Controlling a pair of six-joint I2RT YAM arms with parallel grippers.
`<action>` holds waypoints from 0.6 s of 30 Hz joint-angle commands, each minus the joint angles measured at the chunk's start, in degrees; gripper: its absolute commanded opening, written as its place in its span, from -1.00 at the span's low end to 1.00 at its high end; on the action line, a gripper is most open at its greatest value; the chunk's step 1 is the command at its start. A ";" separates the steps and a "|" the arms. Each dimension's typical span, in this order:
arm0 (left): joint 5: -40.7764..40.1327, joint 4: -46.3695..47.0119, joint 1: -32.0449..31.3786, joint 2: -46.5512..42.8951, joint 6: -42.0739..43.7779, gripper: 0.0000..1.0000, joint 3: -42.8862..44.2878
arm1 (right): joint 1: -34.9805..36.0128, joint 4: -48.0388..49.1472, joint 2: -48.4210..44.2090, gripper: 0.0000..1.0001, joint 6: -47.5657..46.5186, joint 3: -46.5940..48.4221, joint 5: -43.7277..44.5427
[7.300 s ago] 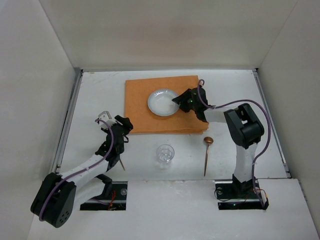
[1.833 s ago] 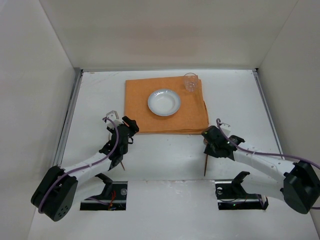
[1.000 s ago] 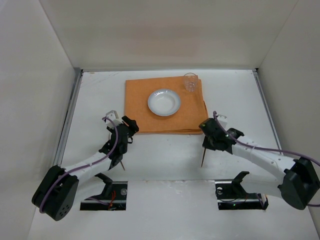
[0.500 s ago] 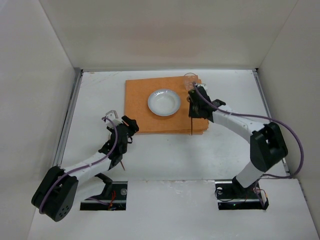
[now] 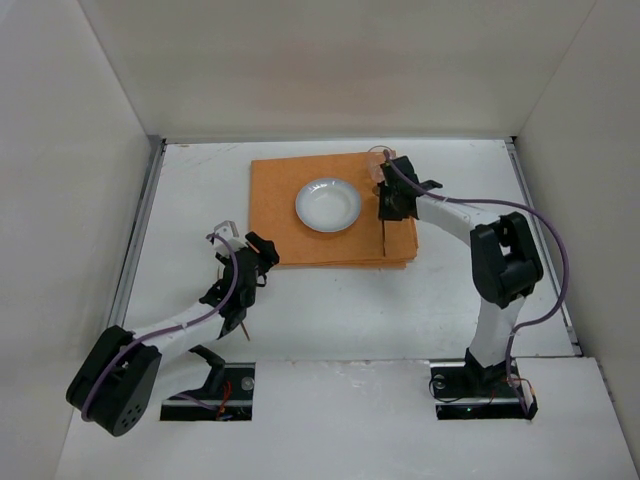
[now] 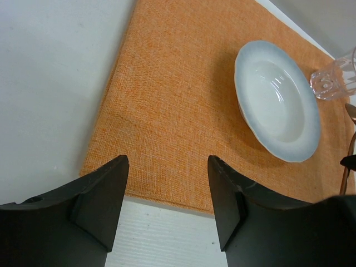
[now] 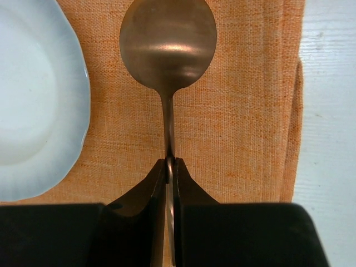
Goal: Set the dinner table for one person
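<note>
Spoon (image 7: 168, 44) pinched by its handle in right hand (image 7: 169, 167), jaws fully closed, over mat (image 7: 239, 111) at 3 o'clock of plate (image 7: 33, 100), likely its place-setting spot. Left hand (image 6: 167, 178) gapes empty above table (image 5: 200, 190).

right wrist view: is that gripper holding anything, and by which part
The right gripper holds the spoon, its fingers pinched on the thin handle just below the spoon's bowl. The left gripper is open and holds nothing.

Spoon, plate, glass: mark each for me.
spoon (image 7: 168, 41), right wrist view, on its bowl.
plate (image 5: 328, 205), top external view, middle of its well.
glass (image 6: 334, 80), left wrist view, on its side wall.
</note>
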 commanded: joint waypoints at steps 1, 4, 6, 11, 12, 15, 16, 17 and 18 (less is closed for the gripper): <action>0.34 3.07 0.31 0.17 -0.66 0.13 1.30 | -0.26 2.88 1.66 -0.91 -1.02 2.89 -1.71; 0.17 3.16 0.40 0.08 -0.57 0.13 1.21 | -0.17 2.97 2.36 -0.88 -0.76 2.71 -1.79; 0.43 2.98 0.66 0.16 -0.66 0.13 1.21 | -0.17 2.88 2.89 -0.86 -0.76 2.71 -1.44; 0.08 3.16 0.40 -0.19 -0.57 0.13 1.12 | -0.44 3.93 3.24 -0.75 -0.23 2.10 -0.48; 0.43 3.07 0.66 -0.01 -0.66 0.12 1.12 | -0.44 4.02 3.50 -0.73 -0.23 2.10 -0.13; 0.08 3.16 0.14 0.08 -0.48 0.12 1.30 | -0.44 4.11 3.51 -0.57 -0.14 1.84 0.84; -0.09 3.16 -0.04 0.16 -0.39 0.12 1.39 | -0.44 4.28 3.33 -0.54 -0.14 1.57 0.93; -0.10 2.90 0.04 0.16 -0.39 0.12 1.39 | -0.44 4.46 3.33 -0.52 -0.14 1.48 0.76; -0.01 2.72 0.13 0.08 -0.39 0.12 1.39 | -0.44 4.46 3.24 -0.50 -0.14 1.48 0.76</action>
